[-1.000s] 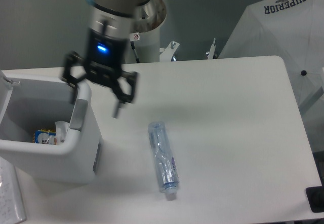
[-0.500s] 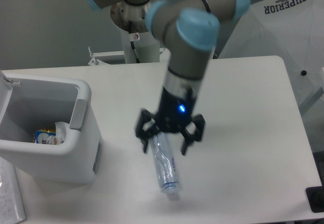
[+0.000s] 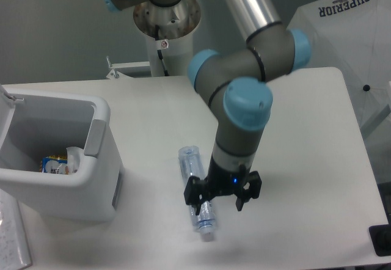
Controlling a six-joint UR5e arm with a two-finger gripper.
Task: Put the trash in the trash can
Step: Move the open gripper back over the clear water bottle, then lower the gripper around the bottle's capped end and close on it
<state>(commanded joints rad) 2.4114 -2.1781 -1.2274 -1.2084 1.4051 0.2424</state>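
- My gripper (image 3: 219,204) hangs well above the white table (image 3: 305,129), and my two fingers stand apart with nothing clamped between them.
- The squashed clear bottle (image 3: 197,190) lies flat on the table under my left-hand finger as the camera sees it; that finger (image 3: 194,200) sits over its lower half, near the white cap (image 3: 207,234).
- The bottle's far end reaches up and away from my fingers, and the cap end pokes out just below them.
- I cannot tell whether that finger touches the plastic or only hovers above it.
- My other finger (image 3: 242,200) is off to the side of the bottle, over bare table.
- The white trash can (image 3: 91,178) stands well apart from my fingers, towards the camera's left, with its grey handle panel (image 3: 93,138) facing my way.
- Inside the can I see a small yellow-and-blue packet (image 3: 54,165) and something white and crumpled beside it.
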